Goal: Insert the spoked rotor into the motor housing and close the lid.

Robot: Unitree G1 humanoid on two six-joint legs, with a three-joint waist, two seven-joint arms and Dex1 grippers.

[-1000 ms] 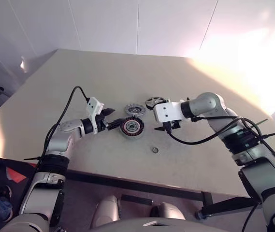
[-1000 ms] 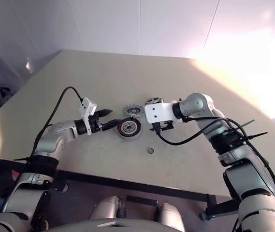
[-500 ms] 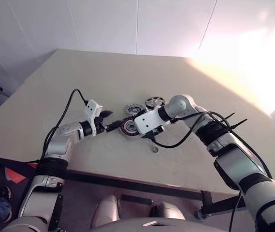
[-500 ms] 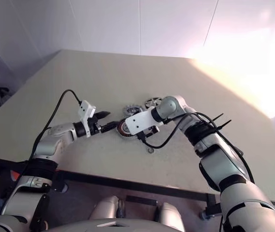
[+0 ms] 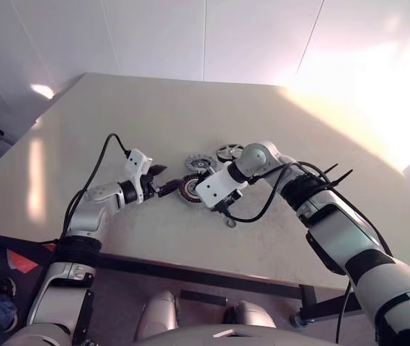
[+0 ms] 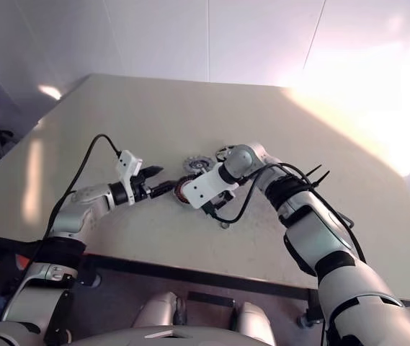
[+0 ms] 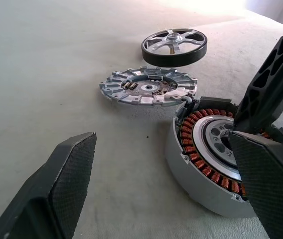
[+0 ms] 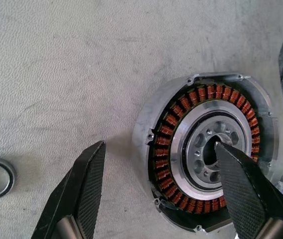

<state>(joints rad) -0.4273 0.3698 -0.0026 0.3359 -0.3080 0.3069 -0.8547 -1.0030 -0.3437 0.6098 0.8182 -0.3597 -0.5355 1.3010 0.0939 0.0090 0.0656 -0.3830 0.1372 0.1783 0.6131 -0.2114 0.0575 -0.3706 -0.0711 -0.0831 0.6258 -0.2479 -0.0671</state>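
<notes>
On the wide beige table (image 5: 190,122) both arms meet near the middle, where the three motor parts lie close together. From the left side the left gripper (image 5: 167,180) reaches almost level toward the motor housing (image 5: 190,189); its jaws stand wide apart and hold nothing, and in the left wrist view one finger (image 7: 265,169) is just against the housing's rim while the other finger (image 7: 64,186) is off to the side over bare table. From the right side the right gripper (image 8: 161,181) points steeply down over the same housing; its jaws are also spread and grip nothing, with one finger (image 8: 238,186) above the silvery centre of the housing and the other (image 8: 84,191) outside the rim, over the table. I cannot tell if that finger touches the centre. The motor housing (image 8: 206,154) lies flat, with its ring of copper-red windings facing up and nothing inside it. Just behind it lies the lid (image 7: 148,86), a grey ribbed disc, flat on the table. Beyond the lid, a little to the right, the spoked rotor (image 7: 174,46) rests flat, apart from the lid. Nearer to the table's front edge lies a small metal ring (image 5: 231,223), apart from the housing.
</notes>
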